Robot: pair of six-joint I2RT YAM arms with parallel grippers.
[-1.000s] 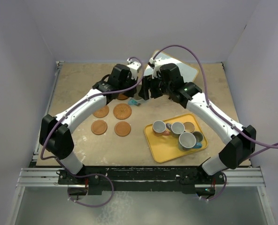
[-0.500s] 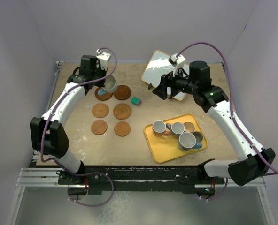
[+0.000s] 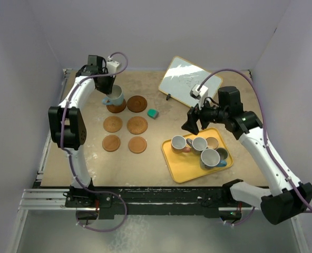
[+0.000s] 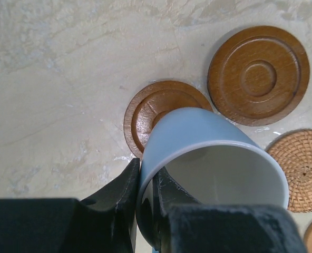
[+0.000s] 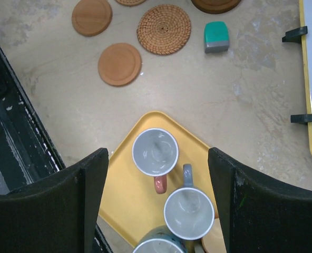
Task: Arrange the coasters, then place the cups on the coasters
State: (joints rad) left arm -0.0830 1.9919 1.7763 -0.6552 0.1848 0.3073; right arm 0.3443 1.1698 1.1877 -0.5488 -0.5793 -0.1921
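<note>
— Where is the light blue cup (image 4: 198, 137), taking the yellow tray (image 3: 183, 175) as the mark?

— Well apart from it, out beyond its far left corner. The left gripper (image 4: 145, 182) pinches the cup's wall, one finger inside the rim and one outside. The cup hangs tilted over a dark ringed coaster (image 4: 140, 113). I cannot tell whether its base touches the wood.

— And the other coasters?

— All on the tray's left-arm side. A second dark coaster (image 3: 137, 103) lies just beside the first, on the side nearer the tray. The woven coasters (image 3: 137, 125) sit one row closer to the tray's near edge, and the plain coasters (image 3: 137, 144) one row closer again. A teal block (image 3: 153, 113) lies between the dark pair and the tray.

— What about the right gripper (image 3: 192, 125)?

— It hovers above the tray's far left edge, jaws spread wide with nothing between them. Its camera looks down at a slant on a pinkish cup (image 5: 155, 153) and a grey cup (image 5: 189, 212), both upright inside the tray. The remaining cups (image 3: 210, 157) stand in the tray too, toward its right side.
</note>
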